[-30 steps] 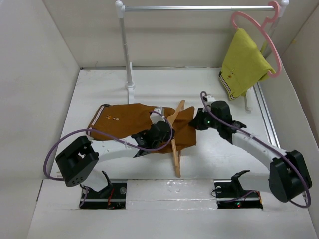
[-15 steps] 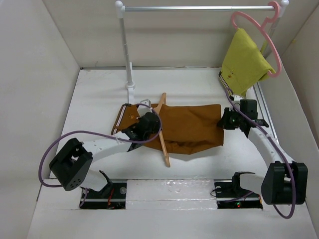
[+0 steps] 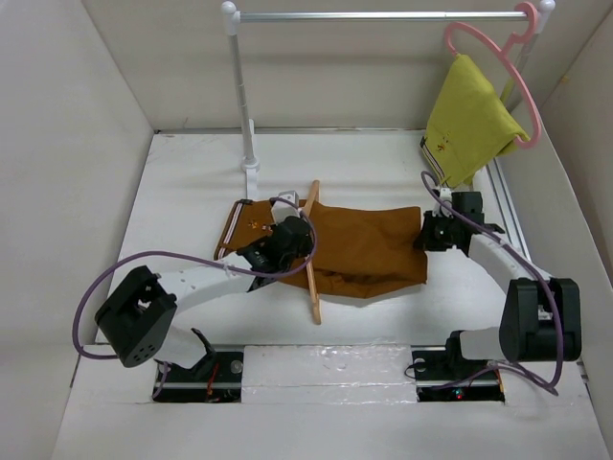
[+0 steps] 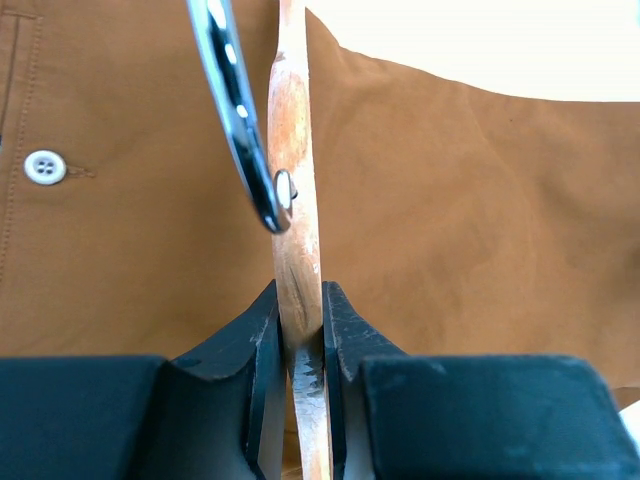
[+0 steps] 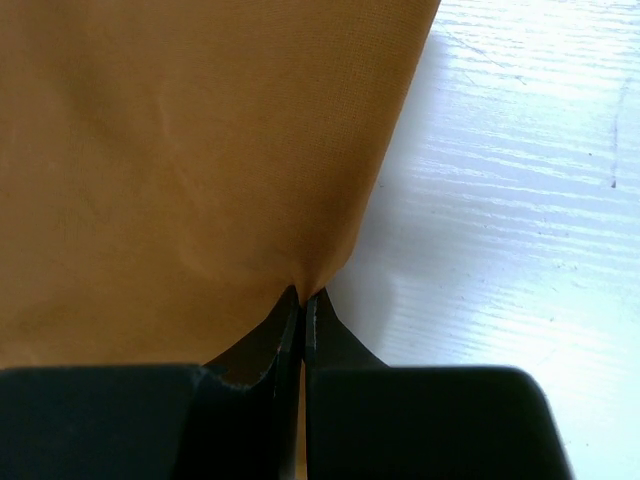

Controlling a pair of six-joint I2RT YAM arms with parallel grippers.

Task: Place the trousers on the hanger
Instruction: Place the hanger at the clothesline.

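Observation:
The rust-brown trousers (image 3: 369, 247) lie spread flat across the middle of the table, waistband to the left. The wooden hanger (image 3: 314, 287) lies across them near the waist end, and its metal hook (image 4: 235, 110) shows in the left wrist view. My left gripper (image 3: 292, 233) is shut on the hanger's wooden bar (image 4: 293, 150), just below the hook. A white button (image 4: 45, 167) sits on the cloth (image 4: 480, 200) beneath. My right gripper (image 3: 428, 235) is shut on the trousers' right edge (image 5: 180, 150); its jaws pinch the cloth midway along the hem.
A metal clothes rail (image 3: 383, 15) on a white post (image 3: 239, 96) stands at the back. A pink hanger (image 3: 498, 67) with a yellow-green garment (image 3: 469, 120) hangs at its right end. White walls close in on three sides.
The right gripper has drawn the trousers' end to the right, stretching the cloth out flat. The left gripper has carried the hanger leftward toward the waistband.

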